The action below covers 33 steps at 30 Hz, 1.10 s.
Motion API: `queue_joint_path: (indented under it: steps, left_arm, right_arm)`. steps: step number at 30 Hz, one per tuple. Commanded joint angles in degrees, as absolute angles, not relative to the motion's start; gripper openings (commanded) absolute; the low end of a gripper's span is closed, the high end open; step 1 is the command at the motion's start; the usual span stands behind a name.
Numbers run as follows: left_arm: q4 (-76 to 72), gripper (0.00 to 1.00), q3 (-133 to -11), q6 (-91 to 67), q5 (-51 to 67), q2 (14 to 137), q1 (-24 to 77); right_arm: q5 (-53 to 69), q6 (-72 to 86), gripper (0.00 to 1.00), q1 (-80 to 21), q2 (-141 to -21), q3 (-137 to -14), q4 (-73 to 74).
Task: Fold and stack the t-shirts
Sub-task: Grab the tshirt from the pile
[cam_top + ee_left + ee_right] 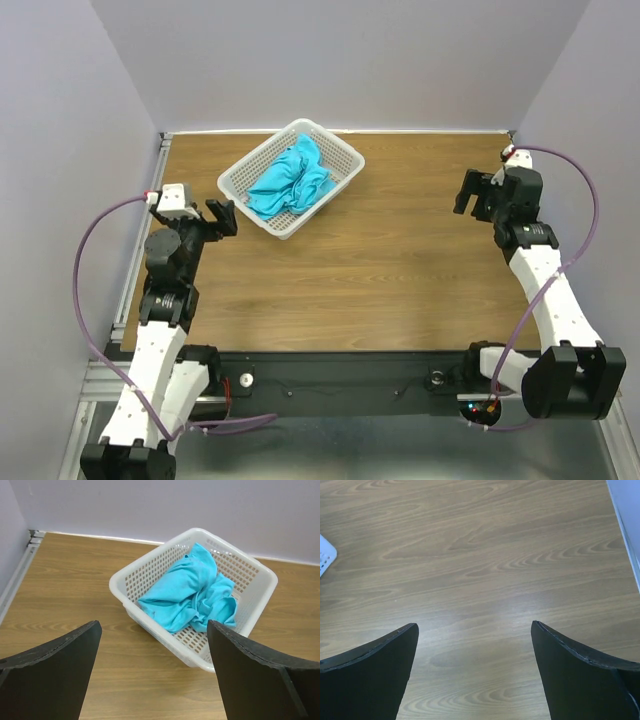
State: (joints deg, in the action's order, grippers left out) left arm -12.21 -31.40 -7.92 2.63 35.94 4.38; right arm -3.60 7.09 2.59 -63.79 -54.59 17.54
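Crumpled turquoise t-shirts (291, 180) (192, 592) lie bunched in a white mesh basket (335, 150) (257, 575) at the back of the wooden table. My left gripper (222, 216) (154, 630) hovers left of the basket, open, facing it with nothing between its fingers. My right gripper (477, 190) (475, 630) hangs open at the right side of the table, above bare wood, well away from the basket.
Grey walls close in the table at the back and both sides. An aluminium rail (140, 250) runs along the left edge. A corner of the basket (326, 555) shows at the left of the right wrist view.
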Motion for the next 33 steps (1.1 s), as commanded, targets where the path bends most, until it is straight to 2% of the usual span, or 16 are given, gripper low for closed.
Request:
queue_joint_path:
  steps: [1, 3, 4, 8, 13, 15, 17, 23, 26, 33]
  left_arm:
    - [-12.6, 0.99, -38.0, -9.6, 8.7, 39.5, 4.3]
    - [-10.6, 0.99, -41.2, -11.0, 11.8, 41.8, 4.3]
    - [-10.0, 0.99, -42.2, -11.5, 12.7, 42.5, 4.3]
    - [-7.8, 0.99, -47.4, -12.9, 16.5, 46.3, 4.3]
    - [-5.2, 0.98, -52.5, -13.0, 17.1, 53.6, 5.7]
    - [-3.4, 0.96, -56.5, -12.7, 16.4, 56.7, 7.4]
    - [-2.1, 0.96, -60.3, -11.8, 12.9, 61.6, 11.0]
    - [3.0, 0.95, -71.8, -9.9, 1.7, 78.1, 18.2]
    - [3.9, 0.94, -76.6, -10.0, -2.8, 86.9, 20.0]
    - [13.6, 0.84, -99.6, -9.8, -14.0, 109.5, 24.2]
  right_arm:
    - [-2.8, 6.2, 1.00, 2.5, -63.6, -57.6, 15.0]
    - [1.8, 1.0, 1.00, 2.5, -63.4, -58.2, 15.0]
    - [10.0, -2.1, 1.00, 2.5, -63.0, -58.0, 15.0]
    - [29.2, -16.6, 1.00, 2.5, -61.1, -54.8, 16.2]
    - [27.2, -14.1, 1.00, 3.6, -62.1, -52.5, 16.4]
    - [31.4, -13.5, 1.00, 5.7, -63.1, -51.9, 16.3]
    - [38.2, -13.5, 1.00, 8.3, -63.8, -51.0, 16.3]
    - [46.6, -14.5, 1.00, 10.4, -64.3, -46.9, 15.2]
    - [48.5, -15.3, 1.00, 10.7, -64.2, -45.4, 15.2]
    - [49.7, -15.4, 1.00, 11.2, -65.9, -44.9, 15.1]
